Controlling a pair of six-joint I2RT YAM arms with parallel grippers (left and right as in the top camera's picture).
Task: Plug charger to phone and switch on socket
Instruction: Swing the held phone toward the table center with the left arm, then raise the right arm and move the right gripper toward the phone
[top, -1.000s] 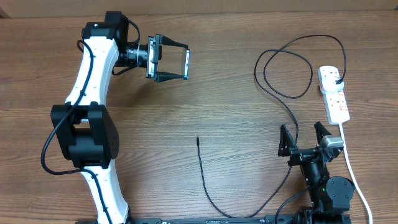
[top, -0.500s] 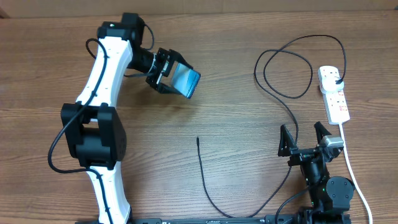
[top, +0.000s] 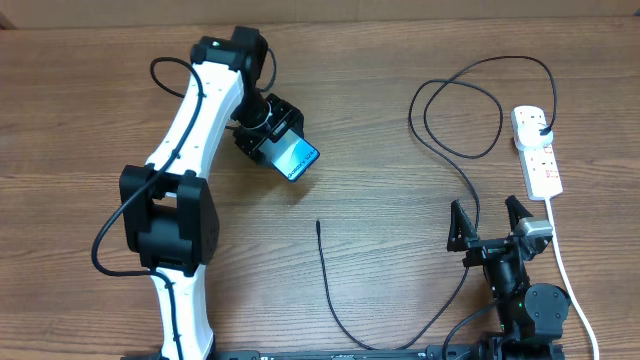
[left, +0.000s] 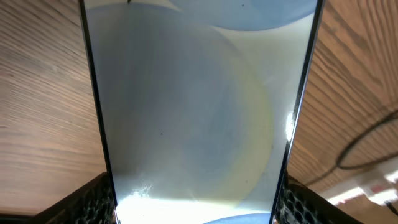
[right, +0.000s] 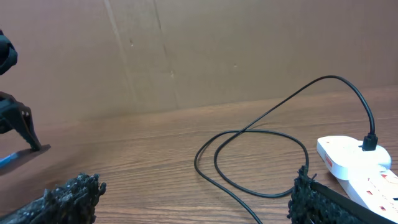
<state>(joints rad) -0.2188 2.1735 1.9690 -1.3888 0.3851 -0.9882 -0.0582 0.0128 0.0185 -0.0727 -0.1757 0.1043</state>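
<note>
The left fingers grip the phone across its width, free end nearest the charger tip on the table, well left of the empty, wide-open right fingers.

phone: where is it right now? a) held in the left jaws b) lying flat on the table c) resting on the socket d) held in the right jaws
a: the phone is clamped between the jaws of the left gripper, its lit screen filling the left wrist view, while the right gripper stands open with nothing in it.
</note>
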